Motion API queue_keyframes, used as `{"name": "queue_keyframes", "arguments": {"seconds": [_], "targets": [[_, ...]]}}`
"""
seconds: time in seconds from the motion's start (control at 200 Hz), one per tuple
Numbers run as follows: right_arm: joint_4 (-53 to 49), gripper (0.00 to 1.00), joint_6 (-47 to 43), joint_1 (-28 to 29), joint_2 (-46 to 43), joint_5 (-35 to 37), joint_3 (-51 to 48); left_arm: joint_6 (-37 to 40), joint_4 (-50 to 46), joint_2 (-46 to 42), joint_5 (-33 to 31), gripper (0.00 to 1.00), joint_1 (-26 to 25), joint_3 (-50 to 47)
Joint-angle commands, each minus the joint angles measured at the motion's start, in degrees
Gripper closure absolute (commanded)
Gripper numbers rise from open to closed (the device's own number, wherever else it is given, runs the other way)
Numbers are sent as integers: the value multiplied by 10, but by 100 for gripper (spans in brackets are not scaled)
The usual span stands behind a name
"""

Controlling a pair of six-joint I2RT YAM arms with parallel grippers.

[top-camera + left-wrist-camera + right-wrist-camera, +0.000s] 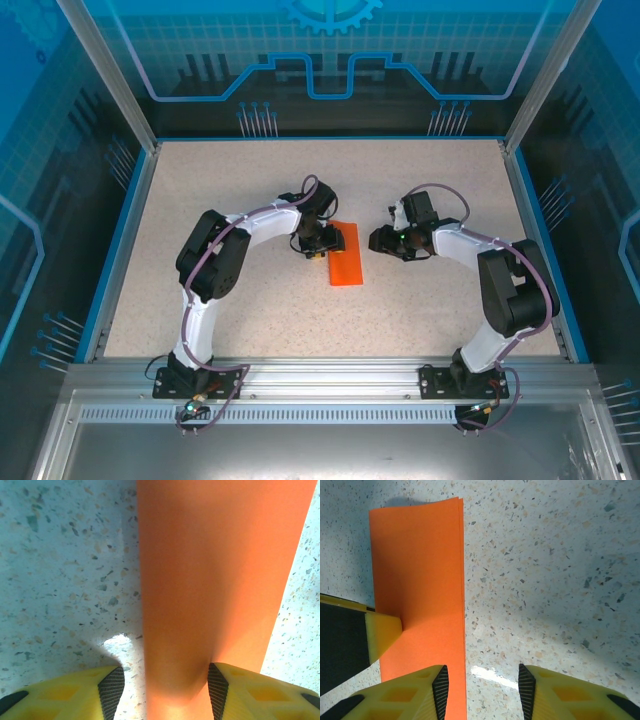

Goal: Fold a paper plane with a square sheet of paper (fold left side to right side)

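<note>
The square sheet of paper (348, 262) lies flat on the table as a narrow, bright orange rectangle folded in half; its doubled edges show in the right wrist view (420, 580). A paper plane is out of view. My left gripper (318, 248) is near the middle of the sheet's left long edge and stands open. In its wrist view (165, 676) the right finger (250, 690) is over the paper (215, 570) and the left finger is over bare table. My right gripper (382, 240) is open (483, 680) just right of the sheet, its left finger (415, 692) above the paper's edge.
The speckled table (250, 300) has a blue rim and a metal rail along the near edge. Transparent blue walls stand on three sides. In the right wrist view a yellow finger of the left gripper (382, 635) rests on the paper.
</note>
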Motion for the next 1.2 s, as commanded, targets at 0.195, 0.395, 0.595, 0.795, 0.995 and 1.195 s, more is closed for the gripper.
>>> {"name": "queue_keyframes", "arguments": {"seconds": [0.195,0.395,0.595,0.795,0.995,1.195], "targets": [[11,57,2,14,-6,-17,0,14,-20,65,-39,46,-8,-18],[13,57,3,17,-6,-16,1,17,-23,69,-39,46,-9,-14],[14,57,4,20,-6,-19,2,19,-25,70,-40,45,-11,-11],[13,57,5,24,-7,-17,4,18,-27,74,-39,45,-12,-8],[15,57,5,26,-1,-21,6,20,-30,78,-38,45,-13,-4],[16,57,5,29,4,-27,10,20,-34,79,-39,45,-14,-3]]}}
